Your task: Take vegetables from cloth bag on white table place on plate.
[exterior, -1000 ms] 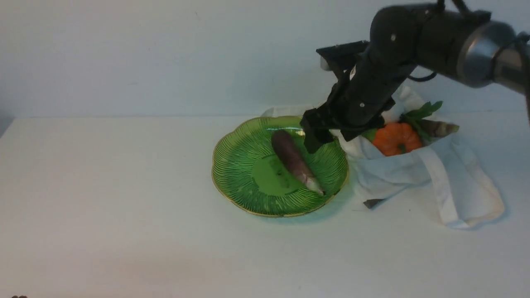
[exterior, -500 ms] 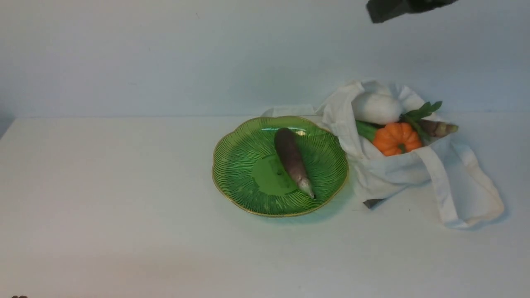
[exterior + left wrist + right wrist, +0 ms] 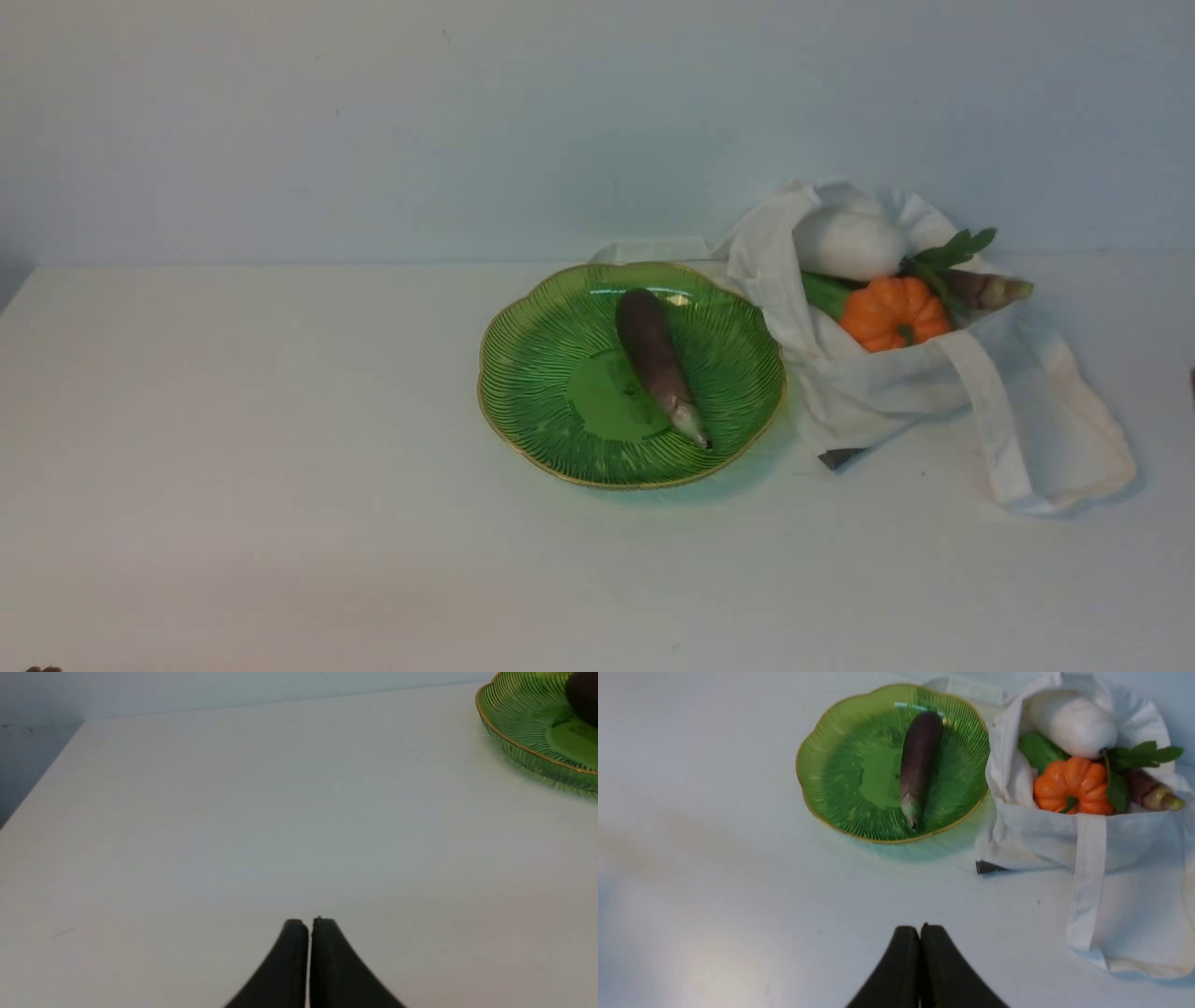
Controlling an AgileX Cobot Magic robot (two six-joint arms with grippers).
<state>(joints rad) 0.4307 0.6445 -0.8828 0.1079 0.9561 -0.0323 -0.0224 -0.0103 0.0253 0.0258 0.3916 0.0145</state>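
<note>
Two matte black tools
The left tool (image 3: 309, 924) and the right tool (image 3: 920, 928) each show a pair of smooth dark fingers (image 3: 292, 952) with rounded tips, slim at the end, flaring toward the base.

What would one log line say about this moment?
plate: one eggplant | cloth bag: pumpkin, leaves inside | left gripper: shut | right gripper: shut

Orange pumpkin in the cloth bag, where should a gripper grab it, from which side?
Probably from above, through the open mouth: pinch the pumpkin across its ribbed sides. The cloth bag wall covers its near side; the white vegetable and leaves crowd behind.
</note>
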